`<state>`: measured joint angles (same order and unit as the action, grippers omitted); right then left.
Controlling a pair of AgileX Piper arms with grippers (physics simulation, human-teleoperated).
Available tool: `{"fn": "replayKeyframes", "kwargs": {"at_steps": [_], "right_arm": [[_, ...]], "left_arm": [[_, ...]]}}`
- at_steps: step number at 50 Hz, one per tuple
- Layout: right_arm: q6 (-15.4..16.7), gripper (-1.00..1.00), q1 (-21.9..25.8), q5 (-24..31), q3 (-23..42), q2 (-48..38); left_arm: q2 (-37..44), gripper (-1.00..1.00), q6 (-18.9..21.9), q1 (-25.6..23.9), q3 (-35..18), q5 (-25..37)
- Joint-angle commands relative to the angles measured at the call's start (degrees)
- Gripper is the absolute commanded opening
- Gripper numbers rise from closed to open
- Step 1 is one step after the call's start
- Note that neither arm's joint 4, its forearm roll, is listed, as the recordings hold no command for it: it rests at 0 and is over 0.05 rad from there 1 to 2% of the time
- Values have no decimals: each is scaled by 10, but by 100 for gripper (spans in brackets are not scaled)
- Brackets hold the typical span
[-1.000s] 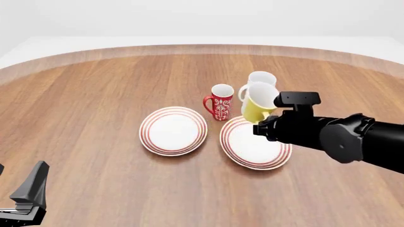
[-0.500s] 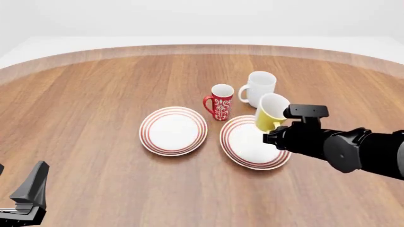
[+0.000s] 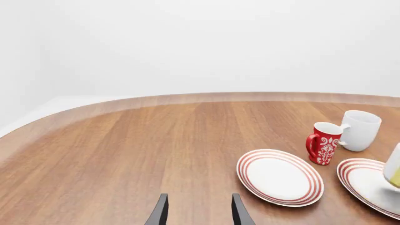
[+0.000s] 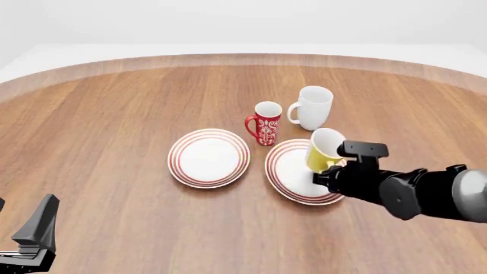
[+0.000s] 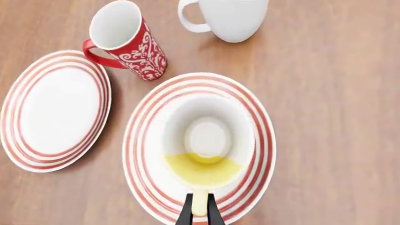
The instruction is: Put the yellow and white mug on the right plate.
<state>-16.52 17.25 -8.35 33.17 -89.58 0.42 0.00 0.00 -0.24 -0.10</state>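
Yellow-and-white mug [image 5: 206, 150] — pinched by its yellow handle in the closed right gripper [image 5: 198, 211], just ahead of it — should be lowered level onto the red-ringed white right plate [image 5: 256, 117] beneath before release.

A simulated test scene, seemingly no real room: a rectangular wooden worktop [image 4: 114, 142] fills most of the frame, with blank white, featureless surroundings along the top edge.

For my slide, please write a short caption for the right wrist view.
Right gripper holds the yellow and white mug by its handle over the right plate.
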Motion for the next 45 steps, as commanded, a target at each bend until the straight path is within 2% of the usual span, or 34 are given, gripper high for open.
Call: {"fn": "replayKeyframes", "kwargs": {"at_steps": [1, 7, 12, 25, 26, 39, 41, 45], "right_arm": [[-15, -100, 5, -23, -10, -17], [-27, -100, 21, -31, -19, -20], [-15, -100, 5, -28, -12, -23], [-13, -100, 9, -23, -9, -24], [-7, 100, 2, -21, -7, -21], [-5, 100, 1, -3, 0, -5], [-13, 100, 0, -3, 0, -13], [-6, 100, 0, 18, 5, 12]], "left_arm": [[0, 100, 0, 0, 0, 0], [0, 100, 0, 0, 0, 0], [0, 100, 0, 0, 0, 0], [0, 100, 0, 0, 0, 0], [0, 100, 0, 0, 0, 0], [0, 100, 0, 0, 0, 0], [0, 100, 0, 0, 0, 0], [0, 100, 0, 0, 0, 0]]}}
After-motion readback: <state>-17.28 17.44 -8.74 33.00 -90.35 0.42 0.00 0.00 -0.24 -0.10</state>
